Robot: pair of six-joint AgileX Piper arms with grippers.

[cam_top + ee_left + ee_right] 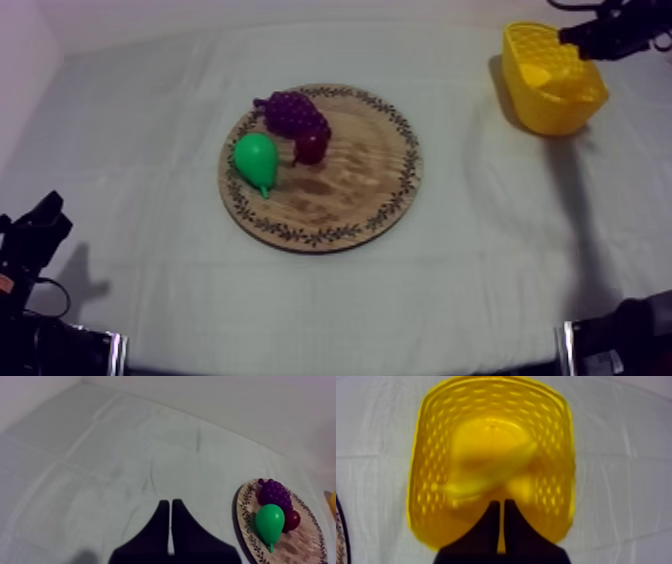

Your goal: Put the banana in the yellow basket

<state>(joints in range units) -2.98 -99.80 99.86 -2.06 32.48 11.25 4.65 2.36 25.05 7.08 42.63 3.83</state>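
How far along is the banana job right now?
Looks nearly finished. Done: the banana lies in the yellow basket; the wooden board holds pear, grapes and small red fruit. In hand: nothing; the right gripper hangs shut over the basket. Left: probably pulling that arm back.

Identical build on left tool and right tool: two matte black fingers, broad at the root, tapering to blunt tips, parted by a thin seam. The arm housings at the tabletop's near edge are black, with pale metallic end strips.
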